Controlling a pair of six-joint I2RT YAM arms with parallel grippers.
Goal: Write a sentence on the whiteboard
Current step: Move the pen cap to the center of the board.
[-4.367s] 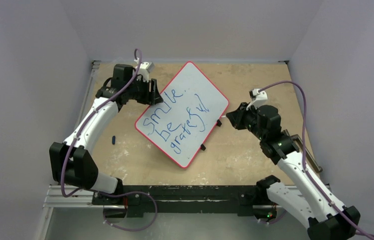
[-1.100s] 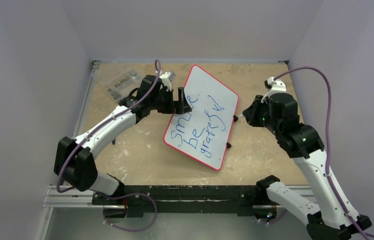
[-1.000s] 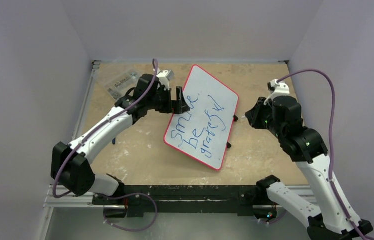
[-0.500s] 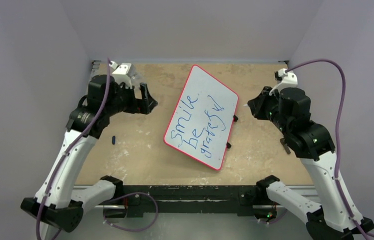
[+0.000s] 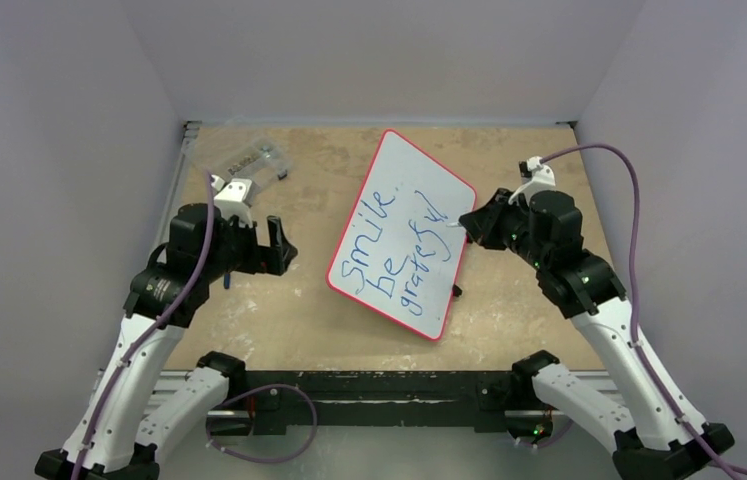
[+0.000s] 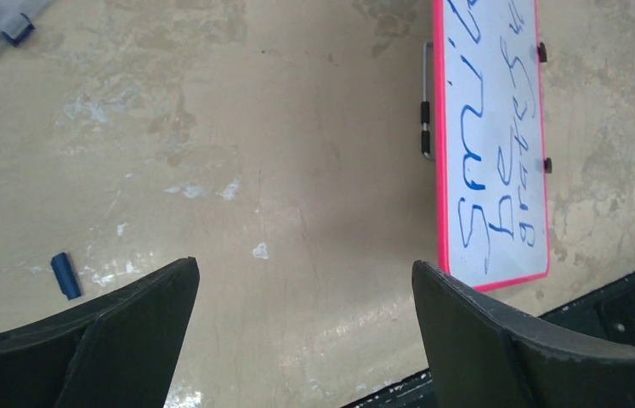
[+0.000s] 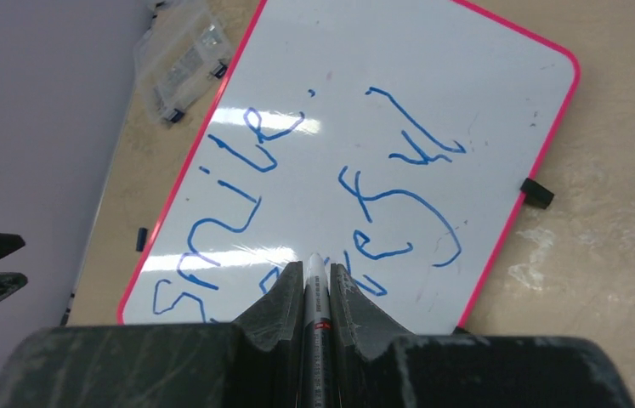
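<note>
Right gripper (image 7: 315, 270) clamped on the marker (image 7: 315, 293), tip at the 3 o'clock edge of the whiteboard (image 5: 404, 175); left gripper (image 6: 303, 270) spread wide, empty, off its 9 o'clock side. Board lies flat mid table (image 5: 319, 320), sentence (image 5: 387, 250) on it; looks stiff, light, slick, probably slides, so pinch the red rim. Can't tell if the tip touches; marker barrel mostly hidden between the fingers.
</note>
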